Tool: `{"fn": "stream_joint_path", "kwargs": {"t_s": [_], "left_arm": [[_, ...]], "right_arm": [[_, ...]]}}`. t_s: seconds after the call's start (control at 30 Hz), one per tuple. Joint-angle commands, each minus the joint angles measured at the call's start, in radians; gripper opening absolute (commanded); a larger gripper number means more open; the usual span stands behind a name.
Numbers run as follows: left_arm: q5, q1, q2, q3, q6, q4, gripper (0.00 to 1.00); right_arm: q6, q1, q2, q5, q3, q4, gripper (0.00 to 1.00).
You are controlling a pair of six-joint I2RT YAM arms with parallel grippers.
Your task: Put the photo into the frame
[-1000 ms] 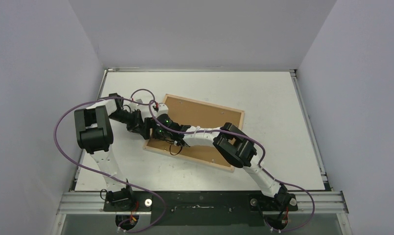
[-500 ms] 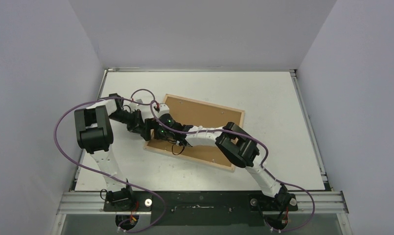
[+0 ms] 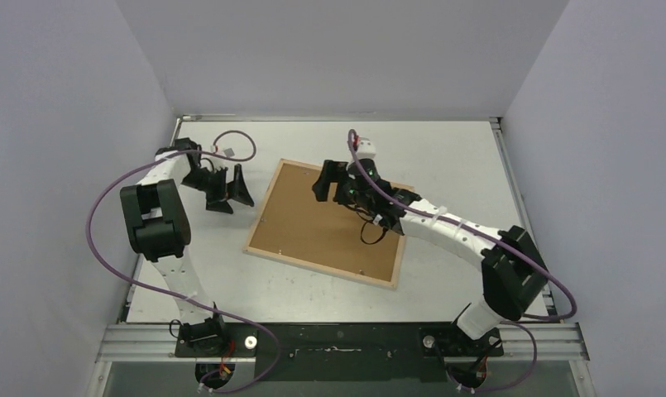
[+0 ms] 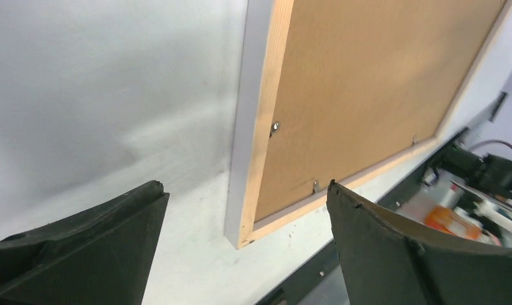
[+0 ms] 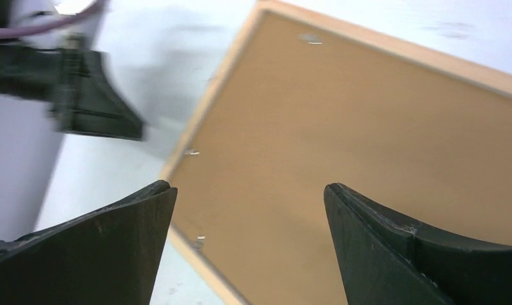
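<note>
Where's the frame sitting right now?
In the top view, the frame lies flat mid-table with its brown back up. The open left pincer is just off its left edge, and the open right pincer is over its far side.

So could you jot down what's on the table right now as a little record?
frame: back side up, flat on the white table
backing panel: brown board set inside the frame, small metal tabs at its edge
photo: not visible
left tool: open, empty, beside the frame's left edge
right tool: open, empty, over the panel
</note>
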State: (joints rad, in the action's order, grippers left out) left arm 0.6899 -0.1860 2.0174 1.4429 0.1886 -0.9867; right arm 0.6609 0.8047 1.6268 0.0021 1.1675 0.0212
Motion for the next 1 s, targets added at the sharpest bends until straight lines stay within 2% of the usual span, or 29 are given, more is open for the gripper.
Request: {"fn": "stream_joint_path", "kwargs": {"t_s": [0.0, 0.17, 0.27, 0.37, 0.4, 0.5, 0.63, 0.8, 0.97], "left_arm": [[-0.091, 0.011, -0.072, 0.185, 0.006, -0.034, 0.96], [-0.12, 0.035, -0.005, 0.436, -0.039, -0.089, 0.96], [-0.136, 0.019, 0.051, 0.577, -0.108, -0.056, 0.96], [-0.033, -0.027, 0.128, 0.687, -0.168, -0.066, 0.96], [-0.048, -0.017, 0.136, 0.698, -0.171, -0.057, 0.96], [-0.241, 0.082, 0.09, 0.634, -0.084, -0.004, 0.96], [-0.231, 0.131, 0.097, 0.541, -0.06, 0.002, 0.96], [-0.195, 0.135, 0.11, 0.417, -0.04, 0.032, 0.99], [-0.232, 0.134, 0.117, 0.333, 0.001, 0.047, 0.81]], "right_arm": [[-0.001, -0.08, -0.111, 0.248, -0.087, -0.283, 0.9], [0.035, -0.221, -0.19, 0.3, -0.168, -0.388, 0.9], [0.065, -0.287, -0.201, 0.296, -0.219, -0.407, 0.9], [0.091, -0.325, -0.197, 0.283, -0.261, -0.409, 0.9], [0.096, -0.333, -0.194, 0.277, -0.275, -0.402, 0.9], [0.099, -0.37, -0.177, 0.239, -0.305, -0.366, 0.9], [0.083, -0.415, -0.137, 0.142, -0.325, -0.268, 0.9], [0.07, -0.456, -0.056, 0.041, -0.294, -0.195, 0.9], [0.068, -0.47, 0.02, 0.006, -0.232, -0.167, 0.9]]}}
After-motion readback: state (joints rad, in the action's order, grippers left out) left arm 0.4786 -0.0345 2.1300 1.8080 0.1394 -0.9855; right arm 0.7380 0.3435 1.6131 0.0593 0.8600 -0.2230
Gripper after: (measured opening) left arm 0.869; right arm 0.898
